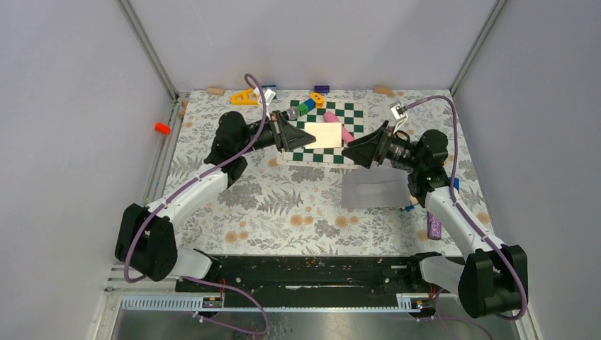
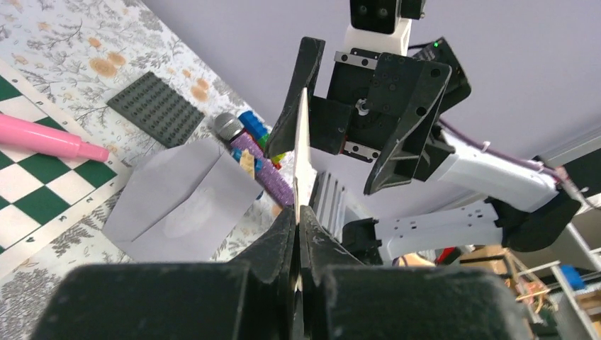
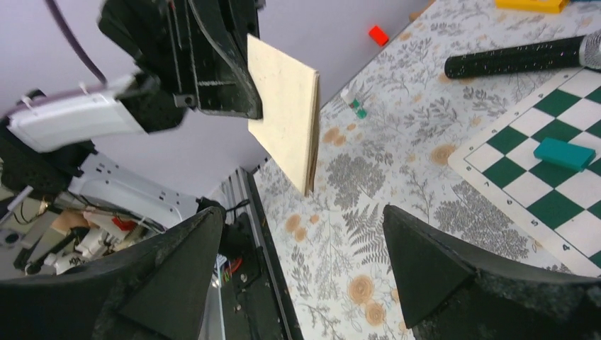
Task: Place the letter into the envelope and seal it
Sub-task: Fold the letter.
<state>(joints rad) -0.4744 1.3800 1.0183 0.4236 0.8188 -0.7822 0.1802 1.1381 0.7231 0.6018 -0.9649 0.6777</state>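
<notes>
The letter is a cream card held up over the chessboard, with my left gripper shut on its left edge. In the left wrist view the letter shows edge-on, rising from the closed left gripper. My right gripper faces the letter's right edge, open and holding nothing. From the right wrist the letter hangs just beyond the wide-open right gripper. The envelope lies flat on the floral cloth below the right gripper, and the envelope shows its flap side.
A chessboard lies under the letter with a pink marker and small coloured blocks on it. A dark studded plate and a purple microphone lie beside the envelope. A black cylinder lies near the board and a teal block lies on it.
</notes>
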